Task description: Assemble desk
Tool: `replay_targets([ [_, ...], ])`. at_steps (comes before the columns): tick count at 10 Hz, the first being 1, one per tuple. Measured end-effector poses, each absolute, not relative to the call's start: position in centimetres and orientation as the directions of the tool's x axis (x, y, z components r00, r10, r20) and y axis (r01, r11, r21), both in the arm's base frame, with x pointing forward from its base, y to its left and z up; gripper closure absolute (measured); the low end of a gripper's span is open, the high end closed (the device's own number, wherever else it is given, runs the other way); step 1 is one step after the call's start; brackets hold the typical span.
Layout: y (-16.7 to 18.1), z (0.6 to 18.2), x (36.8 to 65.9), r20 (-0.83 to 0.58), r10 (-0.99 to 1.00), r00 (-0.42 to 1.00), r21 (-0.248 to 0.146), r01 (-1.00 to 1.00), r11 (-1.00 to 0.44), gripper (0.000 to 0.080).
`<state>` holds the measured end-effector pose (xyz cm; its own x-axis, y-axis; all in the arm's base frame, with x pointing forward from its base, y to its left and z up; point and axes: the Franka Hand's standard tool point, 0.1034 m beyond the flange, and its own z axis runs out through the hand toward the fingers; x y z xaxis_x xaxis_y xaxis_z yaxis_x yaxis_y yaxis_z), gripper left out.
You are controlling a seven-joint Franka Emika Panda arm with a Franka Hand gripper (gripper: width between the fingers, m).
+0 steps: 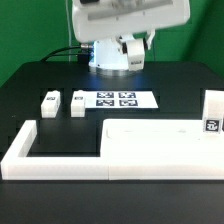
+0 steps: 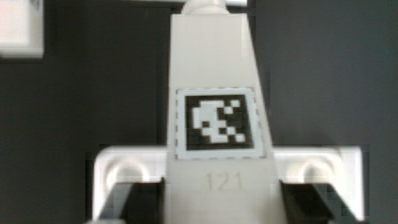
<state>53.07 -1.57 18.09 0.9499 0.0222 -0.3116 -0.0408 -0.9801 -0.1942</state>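
Note:
In the wrist view a white desk leg (image 2: pixel 217 70) with a black-and-white tag runs lengthwise between my fingers (image 2: pixel 143 200), and my gripper (image 2: pixel 219 205) is shut on it. The dark pads press both of its sides. In the exterior view the wide white tabletop (image 1: pixel 160 140) with its raised rim lies at the front right. Two small white legs (image 1: pixel 48 103) (image 1: pixel 78 103) stand side by side at the left, and a tagged leg (image 1: pixel 213 115) stands at the right edge. My arm (image 1: pixel 125 15) hangs high at the back, and its fingers are in view.
The marker board (image 1: pixel 118 100) lies flat behind the tabletop. A long white border frame (image 1: pixel 20 150) runs along the front and left of the black table. The robot's base (image 1: pixel 108 55) stands at the back. A blurred white shape (image 2: pixel 18 30) shows in a corner of the wrist view.

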Motion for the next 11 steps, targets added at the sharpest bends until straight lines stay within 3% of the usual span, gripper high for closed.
replay_targets([
  [5, -3.4, 16.3, 54.7, 0.044, -0.017, 0.999, -0.12, -0.012, -0.993, 0.0509],
  [8, -4.4, 20.1, 59.5, 0.232, -0.03, 0.972, -0.083, -0.011, -0.996, 0.0509],
  [11, -5.7, 19.5, 59.5, 0.421, -0.042, 0.906, -0.027, -0.034, -0.999, 0.0509],
])
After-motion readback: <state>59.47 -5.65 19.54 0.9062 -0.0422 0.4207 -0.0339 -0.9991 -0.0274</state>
